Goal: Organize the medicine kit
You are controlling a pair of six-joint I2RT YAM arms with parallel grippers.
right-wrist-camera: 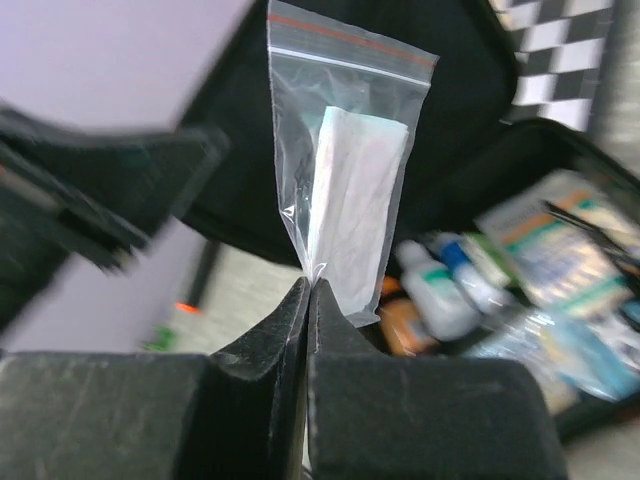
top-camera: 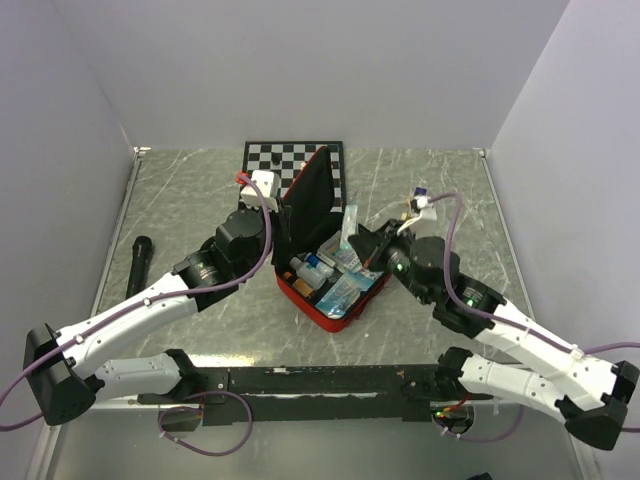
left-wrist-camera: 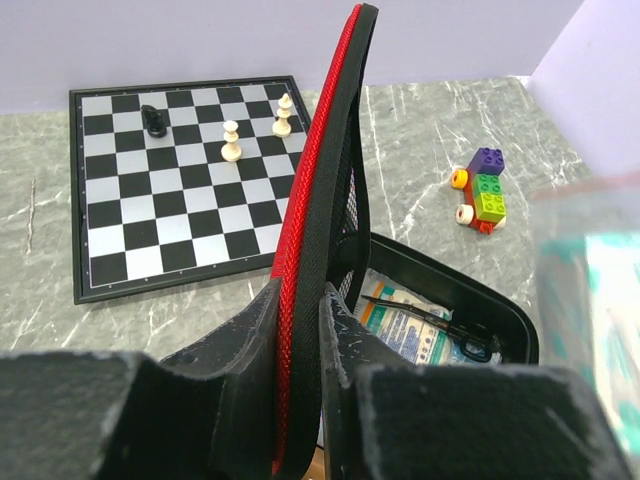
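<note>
right gripper (right-wrist-camera: pixel 305 285) pinches a zip bag (right-wrist-camera: pixel 345 170) over the medicine kit (top-camera: pixel 325 315); left gripper (left-wrist-camera: pixel 300 300) clamps its lid (left-wrist-camera: pixel 330 130) upright. i'm mid-packing, so next i'd lower the bag inside.

Left arm (top-camera: pixel 150 300) and right arm (top-camera: pixel 530 335): white link shells, black joint housings, black bases. A purple cable (top-camera: pixel 268 238) trails behind each tool along the links. Left tool (left-wrist-camera: pixel 300 300) and right tool (right-wrist-camera: pixel 308 287): matte black fingers (left-wrist-camera: pixel 240 385) with a coarse texture. Green indicator light (top-camera: pixel 467 297) behind the right tool.

Upright kit lid (top-camera: pixel 310 200) walls off L; tray reachable from R.
</note>
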